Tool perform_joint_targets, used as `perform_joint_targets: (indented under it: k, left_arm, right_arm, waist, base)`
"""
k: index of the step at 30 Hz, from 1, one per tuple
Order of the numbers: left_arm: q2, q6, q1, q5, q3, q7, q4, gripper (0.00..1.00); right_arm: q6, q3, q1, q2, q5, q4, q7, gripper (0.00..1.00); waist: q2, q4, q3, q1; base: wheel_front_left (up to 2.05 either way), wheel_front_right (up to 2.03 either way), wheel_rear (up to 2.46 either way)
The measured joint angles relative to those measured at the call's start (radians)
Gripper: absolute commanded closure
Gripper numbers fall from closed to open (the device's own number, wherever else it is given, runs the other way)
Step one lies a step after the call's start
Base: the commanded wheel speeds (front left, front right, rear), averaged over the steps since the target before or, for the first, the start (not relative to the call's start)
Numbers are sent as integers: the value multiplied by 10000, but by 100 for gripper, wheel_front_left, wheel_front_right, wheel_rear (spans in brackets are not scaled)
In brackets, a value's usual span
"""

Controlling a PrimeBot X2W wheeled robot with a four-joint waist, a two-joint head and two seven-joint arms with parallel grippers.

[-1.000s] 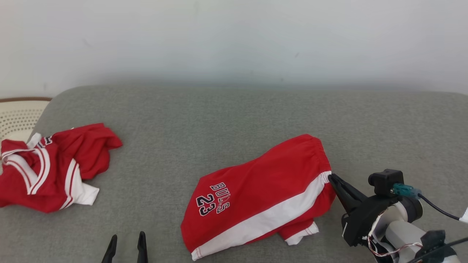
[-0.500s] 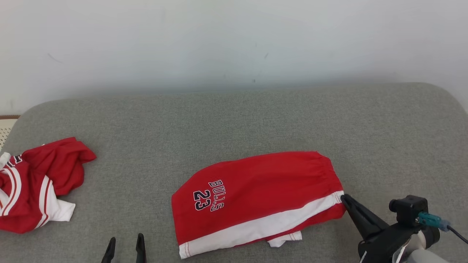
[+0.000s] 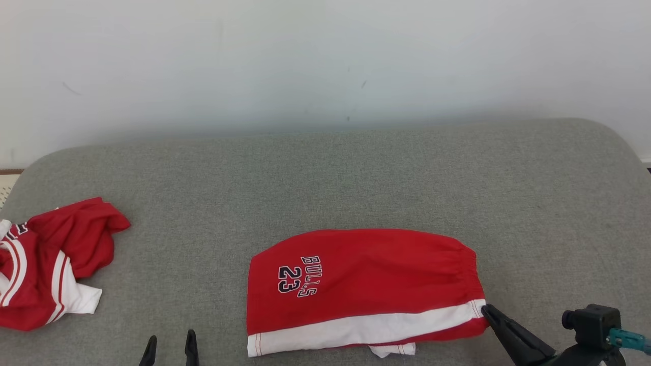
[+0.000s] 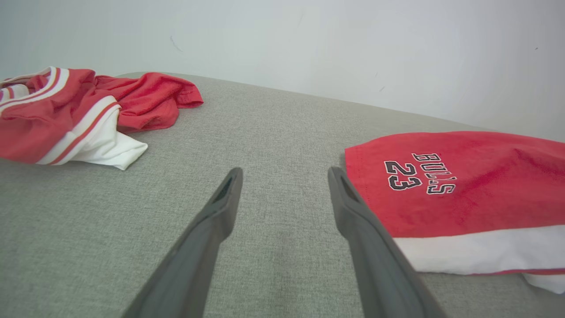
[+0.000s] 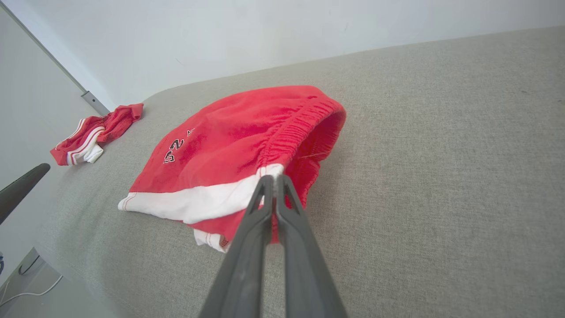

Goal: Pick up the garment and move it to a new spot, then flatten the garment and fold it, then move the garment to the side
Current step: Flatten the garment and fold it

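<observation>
— What do we have in hand?

— Our right claw (image 3: 485,309) (image 5: 273,179) is pinched tight on the shorts (image 3: 366,274) (image 5: 229,145), at the waistband corner where the white side stripe ends.

— And where do they lie?

— On the grey cushion (image 3: 356,178), stretching away from that claw's tips, with the "BULLS 23" print at the end far from it. A second leg hem peeks out beneath.

— Our other claw?

— Our left claw (image 3: 171,336) (image 4: 284,172) is spread wide over bare cushion with nothing between its fingers. The shorts' (image 4: 463,190) leg hem is near its right finger.

— Any container?

— We see a pale holed sliver (image 3: 3,185) at the left edge, but too little of it to tell.

— What else?

— A crumpled red-and-white jersey (image 3: 46,264) (image 4: 66,115) (image 5: 92,137), ahead and left of the left claw, well apart from the shorts. Between the two claws we see nothing but cloth and cushion.
</observation>
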Motion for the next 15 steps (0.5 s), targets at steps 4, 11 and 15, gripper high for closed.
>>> perform_joint_targets:
  k: [4, 11, 15]
  left_arm:
    - [2, 63, 10, -6, -19, 0, -19, 0]
    - [0, 59, 5, -50, -113, 2, 67, 0]
    - [2, 59, 1, -92, -79, 0, 96, 0]
  right_arm:
    - [0, -276, 498, -232, 259, -399, 523, 100]
    - [0, -472, 655, 211, -560, 320, 1018, 69]
    - [0, -685, 710, 633, -978, 940, 1074, 0]
  waist:
    - [1, -63, 14, 0]
    - [1, -81, 40, 0]
    - [0, -66, 34, 0]
  base:
    - [0, 0, 0]
    - [0, 0, 0]
    - [0, 0, 0]
